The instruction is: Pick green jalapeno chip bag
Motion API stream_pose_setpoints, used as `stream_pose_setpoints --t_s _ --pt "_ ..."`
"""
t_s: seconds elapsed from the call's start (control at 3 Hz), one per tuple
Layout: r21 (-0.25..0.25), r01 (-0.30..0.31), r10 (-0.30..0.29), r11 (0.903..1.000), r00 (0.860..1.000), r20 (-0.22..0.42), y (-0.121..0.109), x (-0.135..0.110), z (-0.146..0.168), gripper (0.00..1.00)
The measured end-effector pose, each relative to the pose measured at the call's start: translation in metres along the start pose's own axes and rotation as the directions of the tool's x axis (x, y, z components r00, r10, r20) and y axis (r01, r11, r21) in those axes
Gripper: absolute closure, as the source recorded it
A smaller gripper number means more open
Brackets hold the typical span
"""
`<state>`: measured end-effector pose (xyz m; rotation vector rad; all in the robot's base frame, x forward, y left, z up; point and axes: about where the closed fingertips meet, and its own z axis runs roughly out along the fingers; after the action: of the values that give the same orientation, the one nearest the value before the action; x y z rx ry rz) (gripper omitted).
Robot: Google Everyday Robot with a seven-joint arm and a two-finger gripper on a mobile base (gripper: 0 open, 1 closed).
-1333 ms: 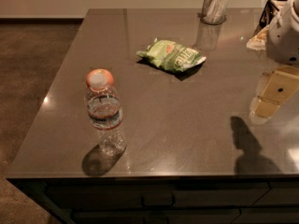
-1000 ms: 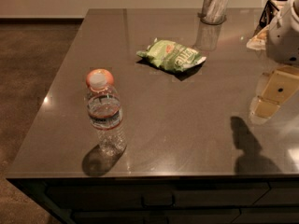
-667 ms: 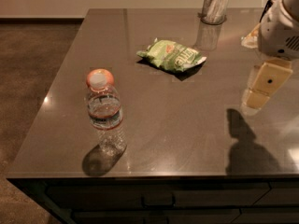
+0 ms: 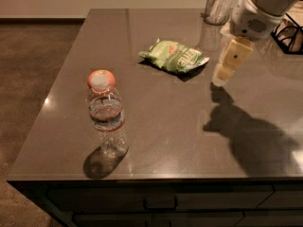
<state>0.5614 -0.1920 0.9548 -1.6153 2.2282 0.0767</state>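
Note:
The green jalapeno chip bag (image 4: 173,56) lies flat on the dark table (image 4: 165,126), toward the back middle. It is light green and crinkled, with white lettering and a red-orange patch. My gripper (image 4: 226,66) hangs from the white arm at the upper right, just right of the bag and above the table surface, apart from the bag. Its cream-coloured fingers point down and left.
A clear water bottle (image 4: 106,115) with an orange-rimmed cap stands upright near the front left. A metal cup (image 4: 218,4) stands at the back edge. A black wire rack (image 4: 289,32) sits at the far right. The table's left and front edges drop to the floor.
The arm and gripper have moved left across the table, from near the right edge to just beside the chip bag. The bag and bottle have not moved.

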Motion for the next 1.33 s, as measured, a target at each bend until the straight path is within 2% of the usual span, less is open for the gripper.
stream_pose_setpoints --t_s 0.33,0.67,1.0,1.33 --pt "0.007 -0.020 0.020 0.9998 0.999 0.038 -0.037 -0.034 0.028 0.00" --pt "0.009 -0.050 0.050 0.9987 0.998 0.048 -0.063 -0.067 0.064 0.00" --pt "0.019 -0.101 0.100 0.9947 0.994 0.044 -0.085 -0.083 0.092 0.00" --pt "0.020 -0.150 0.149 0.9885 0.989 0.019 -0.101 -0.087 0.116 0.00"
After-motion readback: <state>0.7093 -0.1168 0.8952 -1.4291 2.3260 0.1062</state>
